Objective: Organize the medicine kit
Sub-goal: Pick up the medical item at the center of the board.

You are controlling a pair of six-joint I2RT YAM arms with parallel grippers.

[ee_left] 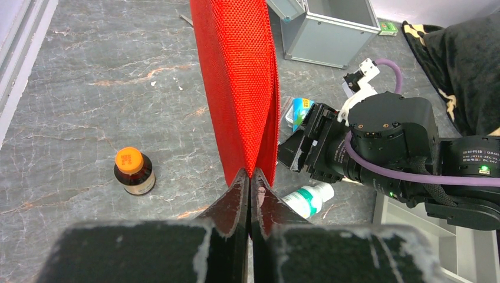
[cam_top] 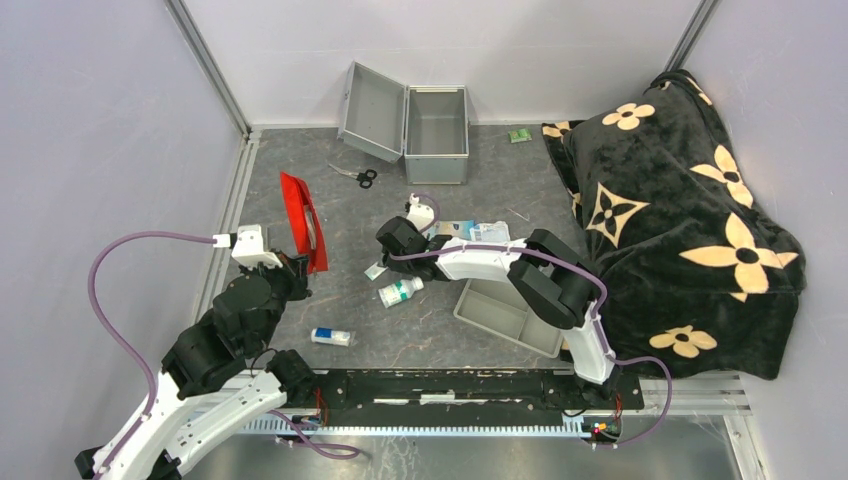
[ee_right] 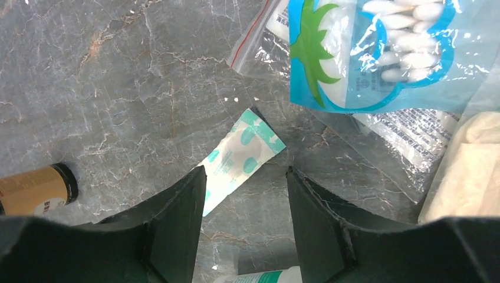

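Observation:
The medicine kit (cam_top: pixel 437 125) stands open at the back of the table, its lid (cam_top: pixel 373 108) swung out to the left and nothing visible inside; its corner also shows in the left wrist view (ee_left: pixel 327 29). My left gripper (ee_left: pixel 250 174) is shut on the lower edge of a red pouch (ee_left: pixel 239 82), which is held up in the air. My right gripper (ee_right: pixel 244 171) is open, low over the table, with nothing between its fingers. A white-and-teal sachet (ee_right: pixel 242 154) lies flat just ahead of its left finger. A white-and-green bottle (cam_top: pixel 400 292) lies on its side beneath it.
A brown bottle (ee_left: pixel 134 171) with an orange cap stands left of the pouch. A cotton swab bag (ee_right: pixel 365 53), zip bags and a cream item (ee_right: pixel 471 171) lie right of the sachet. Grey tray (cam_top: pixel 505 315), scissors (cam_top: pixel 355 177), small box (cam_top: pixel 331 337) and a flowered blanket (cam_top: pixel 680 220) lie around.

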